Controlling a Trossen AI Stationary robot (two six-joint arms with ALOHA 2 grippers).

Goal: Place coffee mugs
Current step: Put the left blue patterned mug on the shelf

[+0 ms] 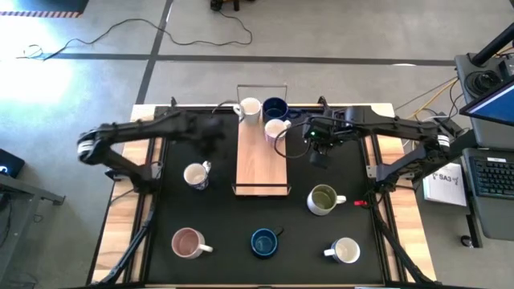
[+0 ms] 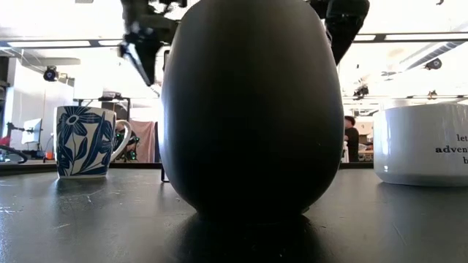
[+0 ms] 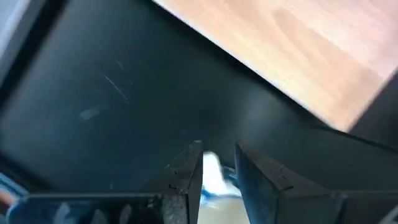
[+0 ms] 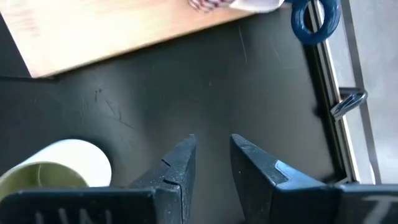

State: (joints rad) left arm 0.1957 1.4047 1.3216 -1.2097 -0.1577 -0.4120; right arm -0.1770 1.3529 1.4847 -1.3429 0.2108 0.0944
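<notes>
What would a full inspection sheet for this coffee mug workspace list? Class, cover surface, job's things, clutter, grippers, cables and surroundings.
Surface: black mat on a table.
Job's things: three mugs on the wooden tray: white mug, dark blue mug, second white mug. On the mat: floral mug, olive mug, pink-lined mug, blue mug, cream mug.
Clutter: nothing seen.
Grippers: left gripper and right gripper over the mat, both empty, fingers slightly apart.
Cables: cable on the floor.
Surroundings: laptop at right.
</notes>
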